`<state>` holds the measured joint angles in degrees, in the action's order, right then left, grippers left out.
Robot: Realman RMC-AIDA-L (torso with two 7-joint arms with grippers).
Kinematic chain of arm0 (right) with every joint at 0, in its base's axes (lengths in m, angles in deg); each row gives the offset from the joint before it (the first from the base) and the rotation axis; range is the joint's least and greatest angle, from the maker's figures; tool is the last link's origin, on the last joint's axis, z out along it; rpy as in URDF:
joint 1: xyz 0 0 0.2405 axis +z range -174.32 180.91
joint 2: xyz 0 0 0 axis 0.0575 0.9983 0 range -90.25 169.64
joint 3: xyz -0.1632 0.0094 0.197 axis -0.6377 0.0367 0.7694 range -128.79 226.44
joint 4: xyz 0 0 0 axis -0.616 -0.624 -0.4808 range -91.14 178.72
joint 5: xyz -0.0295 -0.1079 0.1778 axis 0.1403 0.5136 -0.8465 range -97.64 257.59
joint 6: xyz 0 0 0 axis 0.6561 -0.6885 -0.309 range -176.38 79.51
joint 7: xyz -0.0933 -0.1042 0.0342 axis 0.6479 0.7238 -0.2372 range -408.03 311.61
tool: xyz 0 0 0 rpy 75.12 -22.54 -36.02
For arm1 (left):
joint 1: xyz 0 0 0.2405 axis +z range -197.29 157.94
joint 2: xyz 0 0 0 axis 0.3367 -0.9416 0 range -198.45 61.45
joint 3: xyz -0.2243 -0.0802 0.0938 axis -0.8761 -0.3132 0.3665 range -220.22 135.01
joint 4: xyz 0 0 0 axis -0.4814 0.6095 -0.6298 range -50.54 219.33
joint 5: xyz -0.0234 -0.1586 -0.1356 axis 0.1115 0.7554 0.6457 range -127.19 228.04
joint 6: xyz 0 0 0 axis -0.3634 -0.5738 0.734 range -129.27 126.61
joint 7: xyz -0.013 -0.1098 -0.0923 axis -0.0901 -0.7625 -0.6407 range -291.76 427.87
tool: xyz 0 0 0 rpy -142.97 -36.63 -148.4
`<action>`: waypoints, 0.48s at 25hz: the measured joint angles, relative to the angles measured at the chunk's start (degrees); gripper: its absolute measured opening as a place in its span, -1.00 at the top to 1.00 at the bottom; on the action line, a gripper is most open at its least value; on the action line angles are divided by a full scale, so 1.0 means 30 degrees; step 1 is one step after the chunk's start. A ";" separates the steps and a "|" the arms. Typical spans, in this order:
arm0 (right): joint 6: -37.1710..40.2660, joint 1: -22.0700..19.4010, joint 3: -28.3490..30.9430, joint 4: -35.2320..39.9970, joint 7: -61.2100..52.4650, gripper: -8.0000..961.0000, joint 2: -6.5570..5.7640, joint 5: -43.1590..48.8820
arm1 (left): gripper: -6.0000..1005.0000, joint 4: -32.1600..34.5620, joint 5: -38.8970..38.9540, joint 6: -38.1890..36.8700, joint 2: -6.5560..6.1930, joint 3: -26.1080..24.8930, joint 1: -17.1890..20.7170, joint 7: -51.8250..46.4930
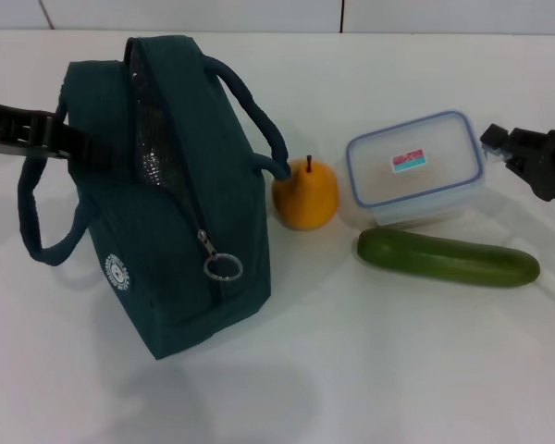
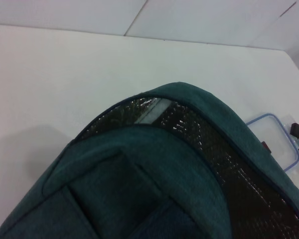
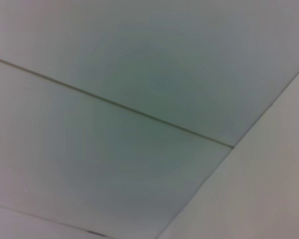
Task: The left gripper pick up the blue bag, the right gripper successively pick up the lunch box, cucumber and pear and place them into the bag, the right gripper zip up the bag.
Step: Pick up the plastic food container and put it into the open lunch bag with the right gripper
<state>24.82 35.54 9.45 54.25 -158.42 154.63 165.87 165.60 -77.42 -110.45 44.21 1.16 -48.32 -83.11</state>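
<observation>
The blue bag (image 1: pixel 166 203) stands on the left of the white surface (image 1: pixel 370 370), its top unzipped so the silver lining shows along the open slit, with the ring pull hanging low on the near end. The left hand (image 1: pixel 88 148) reaches in from the far left edge and sits against the bag's left side by the handle; its dark fingers seem to meet the fabric there, but whether they are closed on it cannot be told. The bag's base looks to be resting on the surface or barely off it, so the first step, lifting the bag, appears to be under way at best.

Nothing has gone inside yet, as far as can be seen. The pear (image 1: pixel 305 194) stands just right of the bag, touching or nearly touching its near handle. The lunch box (image 1: pixel 416 166) lies further right and a little farther back, lid on. The cucumber (image 1: pixel 449 258) lies in front of the box, pointing left to right.

The right hand (image 1: pixel 527 157) hovers at the right edge, just beside the lunch box, holding nothing; how far apart its fingers are cannot be told. All three placements and the zipping remain.
</observation>
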 joint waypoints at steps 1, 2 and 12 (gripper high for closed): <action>0.0036 -0.0071 0.0000 -0.0012 -0.0058 0.79 -0.0007 -0.0153 | 0.90 0.0002 0.0016 -0.0003 0.0009 0.0000 0.0000 0.0000; 0.0077 -0.0208 0.0001 -0.0012 -0.0149 0.79 -0.0011 -0.0353 | 0.90 0.0002 0.0018 -0.0005 0.0020 0.0000 -0.0001 -0.0001; 0.1928 -0.1836 0.0002 -0.0032 -0.0574 0.78 -0.0497 -0.3246 | 0.90 0.0116 0.0223 -0.0052 0.0078 -0.0016 -0.0001 -0.0107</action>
<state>30.61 30.03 9.45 54.15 -160.14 153.14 156.14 165.94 -76.75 -110.61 44.44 1.11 -48.33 -83.44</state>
